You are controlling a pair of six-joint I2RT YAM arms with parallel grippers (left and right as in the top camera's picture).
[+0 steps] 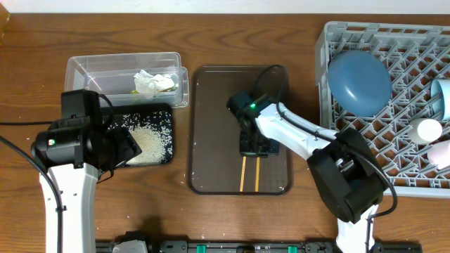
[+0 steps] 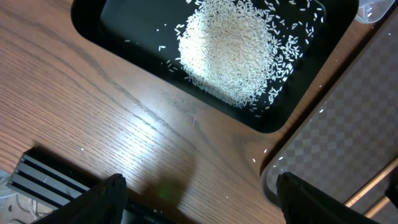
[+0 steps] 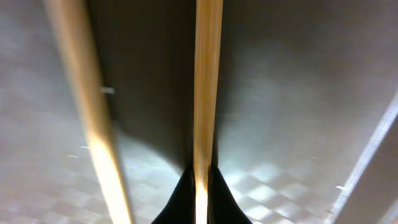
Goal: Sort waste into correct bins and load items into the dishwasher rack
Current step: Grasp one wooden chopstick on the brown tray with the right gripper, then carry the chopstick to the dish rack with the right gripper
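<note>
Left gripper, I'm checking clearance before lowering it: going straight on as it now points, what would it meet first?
Probably bare wooden table, just short of the black tray of rice; depth is unclear.

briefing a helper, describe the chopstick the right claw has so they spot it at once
Start at the brown tray in the middle of the table, between the black tray of rice and the grey rack. Two chopsticks lie side by side on its robot-side half. Yours is the chopstick pinched in the right claw; the other chopstick lies free beside it.
</note>
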